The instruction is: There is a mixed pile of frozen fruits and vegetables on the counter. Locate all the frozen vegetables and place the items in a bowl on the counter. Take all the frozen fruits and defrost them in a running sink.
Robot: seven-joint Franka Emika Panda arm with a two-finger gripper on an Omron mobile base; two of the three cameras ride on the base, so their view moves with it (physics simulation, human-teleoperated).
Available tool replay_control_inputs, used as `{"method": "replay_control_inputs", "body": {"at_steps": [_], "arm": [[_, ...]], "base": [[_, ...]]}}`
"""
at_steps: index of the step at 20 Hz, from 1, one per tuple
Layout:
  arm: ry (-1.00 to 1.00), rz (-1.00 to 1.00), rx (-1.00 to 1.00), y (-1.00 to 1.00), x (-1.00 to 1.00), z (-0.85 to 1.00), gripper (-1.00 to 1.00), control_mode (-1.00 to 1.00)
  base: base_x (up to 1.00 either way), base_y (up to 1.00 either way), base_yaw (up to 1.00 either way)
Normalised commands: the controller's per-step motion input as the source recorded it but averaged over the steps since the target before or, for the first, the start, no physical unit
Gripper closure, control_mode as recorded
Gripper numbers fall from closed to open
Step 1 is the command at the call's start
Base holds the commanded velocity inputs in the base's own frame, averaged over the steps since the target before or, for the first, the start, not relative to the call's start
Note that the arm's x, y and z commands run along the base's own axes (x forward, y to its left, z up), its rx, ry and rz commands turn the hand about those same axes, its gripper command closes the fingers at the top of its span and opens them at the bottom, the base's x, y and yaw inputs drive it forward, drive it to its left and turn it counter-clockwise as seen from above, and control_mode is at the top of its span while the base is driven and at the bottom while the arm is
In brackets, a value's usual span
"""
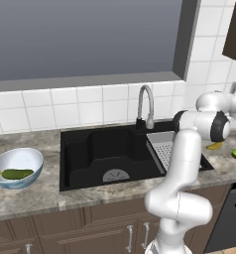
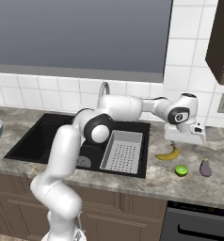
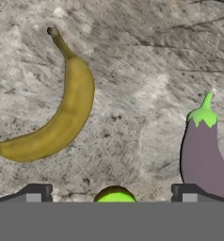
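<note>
Hand view: curved yellow banana [image 3: 57, 117] and smooth purple eggplant [image 3: 203, 153] lie apart on speckled counter [image 3: 132, 56]. Gripper [image 3: 111, 194] spread wide above round green lime [image 3: 115, 195], holding nothing.

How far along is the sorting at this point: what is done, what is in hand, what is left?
Done: the cucumber lies in the bowl. In hand: nothing held; the open gripper hovers over the counter above the lime. Left: eggplant to the bowl; banana and lime to the sink, where no water is visible.
</note>
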Motion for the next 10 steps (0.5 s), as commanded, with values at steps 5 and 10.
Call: {"method": "replay_control_inputs", "body": {"at_steps": [5,10], "arm": [[0.00,0.00,0.00,-0.23,0.00,-0.06,-1.00,-1.00],[0.00,0.00,0.00,-0.20,0.00,-0.04,-1.00,-1.00]], "base": [[0.00,0.00,0.00],[0.00,0.00,0.00]]}}
